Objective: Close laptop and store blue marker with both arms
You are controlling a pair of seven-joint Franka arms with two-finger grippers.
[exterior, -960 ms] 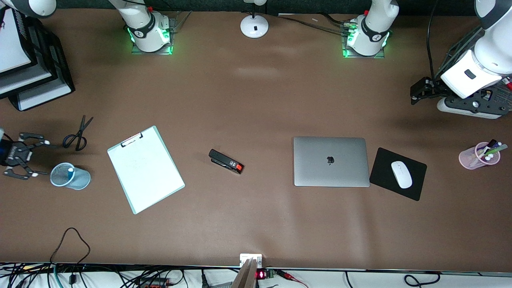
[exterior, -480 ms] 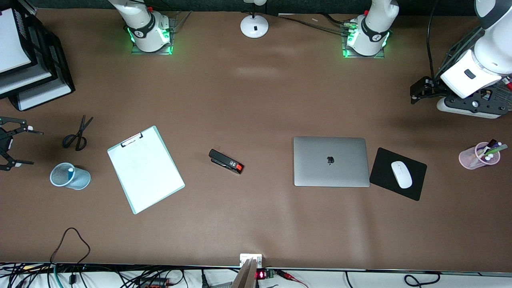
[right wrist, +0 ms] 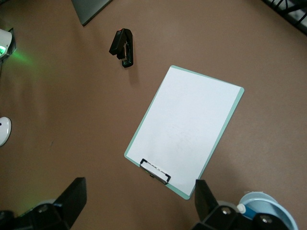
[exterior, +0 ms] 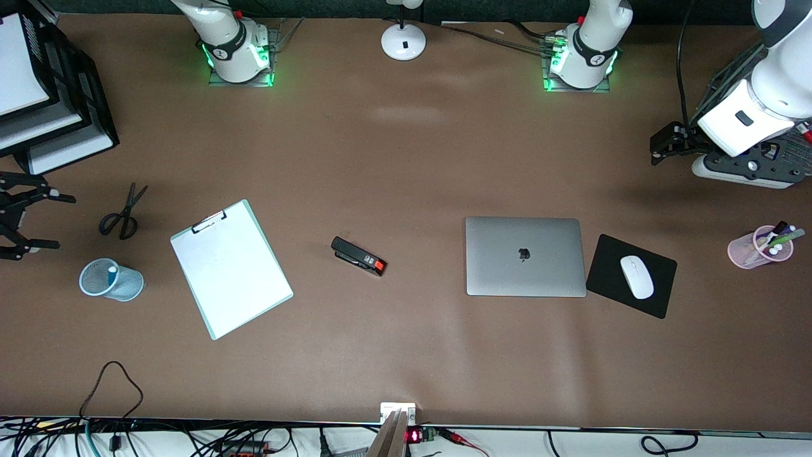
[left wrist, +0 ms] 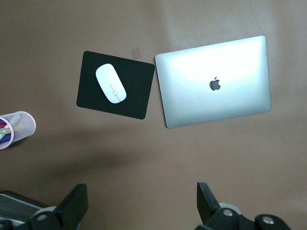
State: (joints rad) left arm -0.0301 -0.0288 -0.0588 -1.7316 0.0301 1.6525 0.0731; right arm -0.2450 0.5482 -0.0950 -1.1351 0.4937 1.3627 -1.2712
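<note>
Laptop point(exterior: 525, 256) lies flat on the table point(exterior: 406, 355), lid shut, dark logo up. Mousepad with white mouse point(exterior: 636, 277) sits just beside it, toward the left arm's end.

Blue marker point(exterior: 112, 271): white-ended tip shows inside the blue mesh cup point(exterior: 111, 280), which stands well apart from the laptop at the right arm's end of the table. The right wrist view shows the same cup rim point(right wrist: 263, 211) with a white-tipped stick in it. It reads as stored.

Change over the last second: the right end effector point(exterior: 25, 216), which was down beside the mesh cup, has pulled away from it toward the table edge, and now hangs over the table between the scissors point(exterior: 122, 212) and the black paper trays point(exterior: 44, 101). Fingers spread wide, empty; the right wrist view confirms the gap.

Left end effector point(exterior: 663, 145) barely shifts; it waits over the table near the wire tray point(exterior: 755, 162), well apart from the laptop toward the left arm's end. Fingers point(left wrist: 74, 208) spread, nothing between them.

Clipboard point(exterior: 231, 268), stapler point(exterior: 358, 256) and pink cup of markers point(exterior: 760, 246) unmoved.

Judgement: both parts of the task look done; the right arm's retreat looks like a withdrawal after the drop, with no grasp left to make.
</note>
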